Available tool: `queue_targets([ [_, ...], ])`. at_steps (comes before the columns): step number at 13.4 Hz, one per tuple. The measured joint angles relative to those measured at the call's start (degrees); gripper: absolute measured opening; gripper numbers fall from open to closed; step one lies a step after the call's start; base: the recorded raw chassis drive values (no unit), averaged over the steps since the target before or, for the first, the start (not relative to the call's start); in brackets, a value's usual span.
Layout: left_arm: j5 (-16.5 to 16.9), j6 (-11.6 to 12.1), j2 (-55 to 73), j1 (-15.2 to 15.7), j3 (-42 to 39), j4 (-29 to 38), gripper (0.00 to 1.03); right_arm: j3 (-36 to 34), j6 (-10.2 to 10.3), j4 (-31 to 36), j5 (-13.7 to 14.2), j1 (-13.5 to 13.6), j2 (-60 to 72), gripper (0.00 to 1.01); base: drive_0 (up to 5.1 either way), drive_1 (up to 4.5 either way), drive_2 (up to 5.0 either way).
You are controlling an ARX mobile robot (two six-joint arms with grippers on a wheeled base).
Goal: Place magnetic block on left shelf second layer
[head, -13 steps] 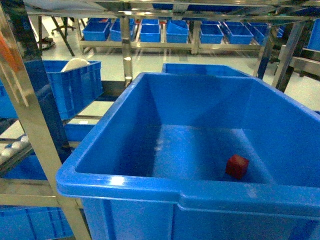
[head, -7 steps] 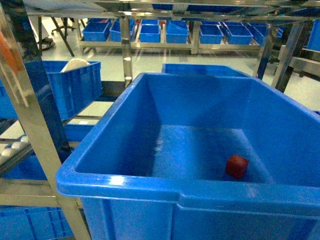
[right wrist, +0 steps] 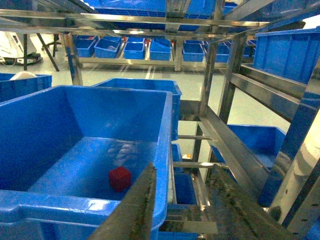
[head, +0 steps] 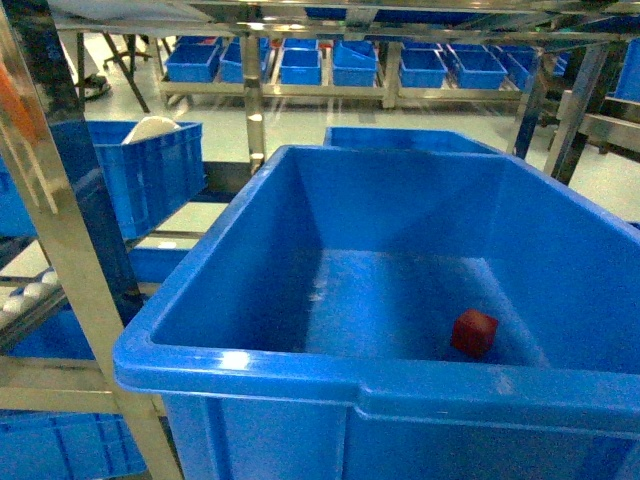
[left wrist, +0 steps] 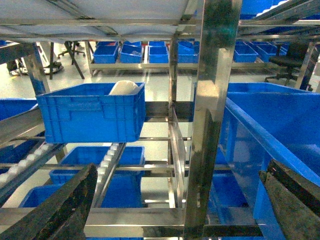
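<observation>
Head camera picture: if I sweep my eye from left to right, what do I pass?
Shiny steel post → smaller blue crate with a white thing in it → big blue bin → small dark red magnetic block on the bin's floor, toward its right side.

pale glossy floor (head: 300, 125), distant blue bins (head: 300, 62)

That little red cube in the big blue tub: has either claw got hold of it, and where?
Neither. The magnetic block lies loose on the blue bin's floor. Both the left claw and right claw are open and empty.
</observation>
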Motion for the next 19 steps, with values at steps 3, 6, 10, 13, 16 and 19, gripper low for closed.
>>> queue_targets([
  [3,0.0,0.0,0.0,0.0,0.0,0.0,0.98,0.0,0.0,0.0,0.0,0.0,0.0,0.71,0.0,0.00,0.0],
  [6,0.0,0.0,0.0,0.0,0.0,0.0,0.98,0.0,0.0,0.0,0.0,0.0,0.0,0.97,0.0,0.00,0.0],
  [10,0.0,0.0,0.0,0.0,0.0,0.0,0.98,0.0,0.0,0.0,0.0,0.0,0.0,0.98,0.0,0.00,0.0],
  [13,0.0,0.0,0.0,0.0,0.0,0.0,0.98,0.0,0.0,0.0,0.0,0.0,0.0,0.98,0.0,0.00,0.0],
  [16,0.0,0.0,0.0,0.0,0.0,0.0,0.98,0.0,0.0,0.0,0.0,0.0,0.0,0.98,0.0,0.00,0.0],
  [19,0.0,0.0,0.0,0.0,0.0,0.0,0.98,0.0,0.0,0.0,0.0,0.0,0.0,0.98,0.0,0.00,0.0],
])
